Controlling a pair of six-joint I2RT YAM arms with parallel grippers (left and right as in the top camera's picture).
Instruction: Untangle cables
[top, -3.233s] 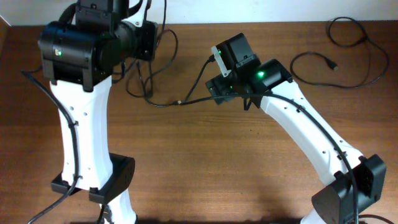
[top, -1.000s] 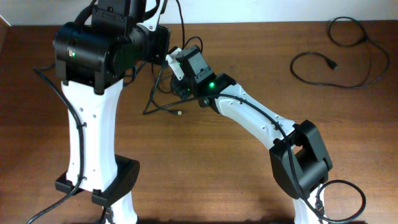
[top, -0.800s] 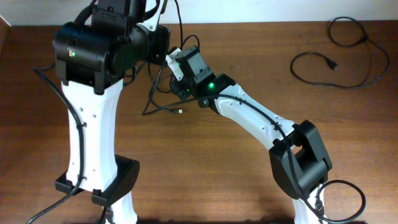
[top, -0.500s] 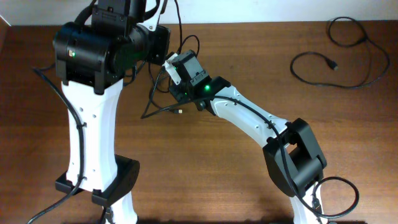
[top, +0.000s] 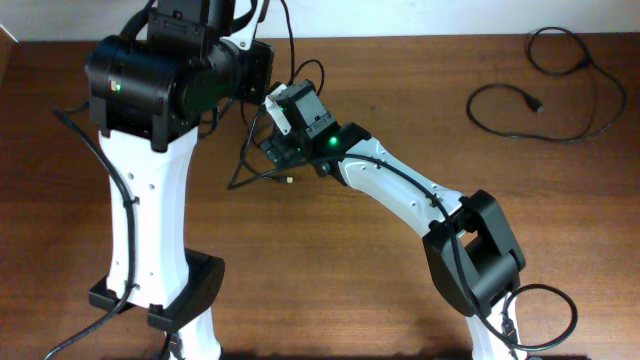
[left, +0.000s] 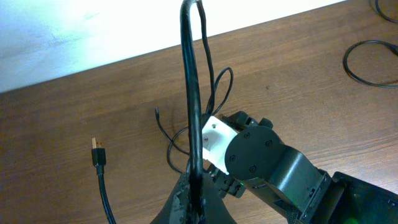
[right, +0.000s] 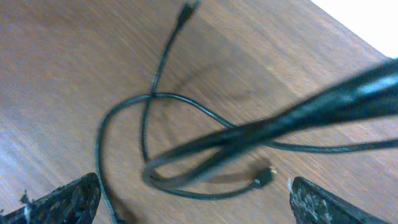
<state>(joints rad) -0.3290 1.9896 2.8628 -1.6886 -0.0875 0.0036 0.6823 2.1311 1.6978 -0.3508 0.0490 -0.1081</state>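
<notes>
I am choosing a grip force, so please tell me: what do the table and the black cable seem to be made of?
Table: likely wood or wood-look laminate, brown with visible grain, low sheen. Black cable: probably rubber or soft plastic sheath, smooth, slightly glossy; it bends in loops and shows a highlight.

**Overhead:** fixed above the table (top: 330, 270), facing down at a slant from far off. The arm bases (top: 150, 295) sit toward the lower edge, with a strip of wall (top: 400, 15) along the top.

**Left wrist:** carried high, tilted down past the left gripper (left: 194, 199) at its lower edge. It views the table's far side at mid-distance.

**Right wrist:** low and close to the wood, facing down, with the right gripper (right: 196, 202) fingertips at both lower corners.

**Shared:** the black cable tangle (top: 240, 165) appears in all three views. The right arm's wrist housing (left: 255, 155) appears in overhead and left wrist.
</notes>
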